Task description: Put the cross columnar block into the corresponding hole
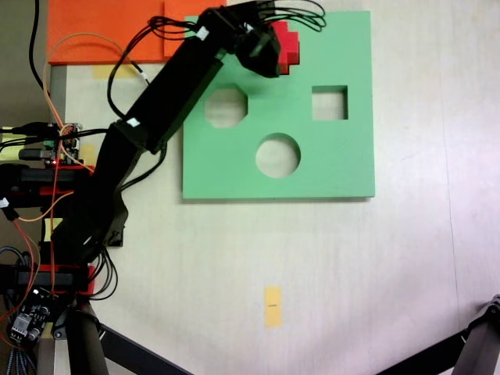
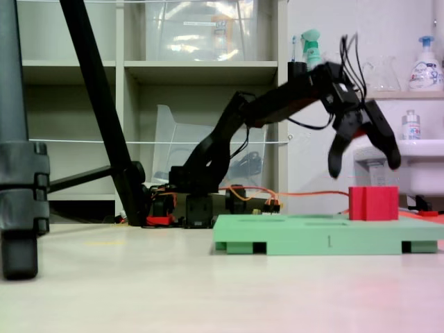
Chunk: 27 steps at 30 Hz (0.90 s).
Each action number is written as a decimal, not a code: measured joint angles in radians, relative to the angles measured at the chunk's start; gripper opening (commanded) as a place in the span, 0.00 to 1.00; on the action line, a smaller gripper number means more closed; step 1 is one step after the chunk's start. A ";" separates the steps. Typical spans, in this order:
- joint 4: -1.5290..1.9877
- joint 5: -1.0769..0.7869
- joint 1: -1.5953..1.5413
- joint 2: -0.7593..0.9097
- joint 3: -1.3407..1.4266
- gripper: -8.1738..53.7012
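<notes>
Standing upright on the green board (image 2: pixel 326 243), near its far edge: the cross columnar block (image 2: pixel 373 203), column axis vertical (plus outline at (image 1: pixel 289 45), half hidden by the arm). Above it, clear: gripper (image 2: pixel 364 165), jaws part open, holding nothing.

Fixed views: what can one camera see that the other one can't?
In a fixed view, the green board shows an octagonal hole, a round hole and a square hole. In a fixed view, the open gripper hangs above the red block, not touching, with shelves behind. Both fixed views show the arm, green board and red block.
</notes>
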 measured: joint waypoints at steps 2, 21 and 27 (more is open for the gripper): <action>0.051 -0.072 0.002 0.084 0.000 0.97; 0.135 -2.220 0.825 0.693 0.710 0.82; -0.571 -2.347 0.893 1.155 1.502 0.71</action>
